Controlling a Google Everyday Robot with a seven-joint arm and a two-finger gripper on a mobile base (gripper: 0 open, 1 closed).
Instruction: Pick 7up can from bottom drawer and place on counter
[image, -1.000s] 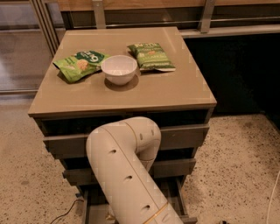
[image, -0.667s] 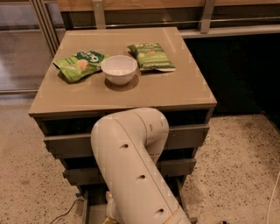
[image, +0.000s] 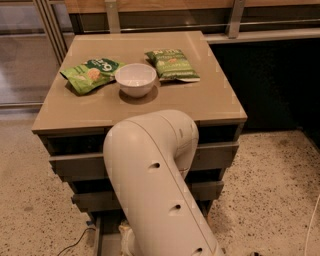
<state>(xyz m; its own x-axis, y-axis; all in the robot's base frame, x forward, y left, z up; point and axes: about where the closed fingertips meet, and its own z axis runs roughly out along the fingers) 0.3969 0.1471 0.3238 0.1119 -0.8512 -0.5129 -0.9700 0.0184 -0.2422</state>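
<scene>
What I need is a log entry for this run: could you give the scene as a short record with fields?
counter: tan top holding one bowl and two bags
white bowl: upright, between the bags
green snack bag, image left: lying flat
green snack bag, image right: lying flat
robot arm: white, in front of the drawers, running down out of frame
end effector: only partly in view, below or behind the arm
bottom drawer: appears pulled out, mostly hidden by the arm
7up can: not visible
</scene>
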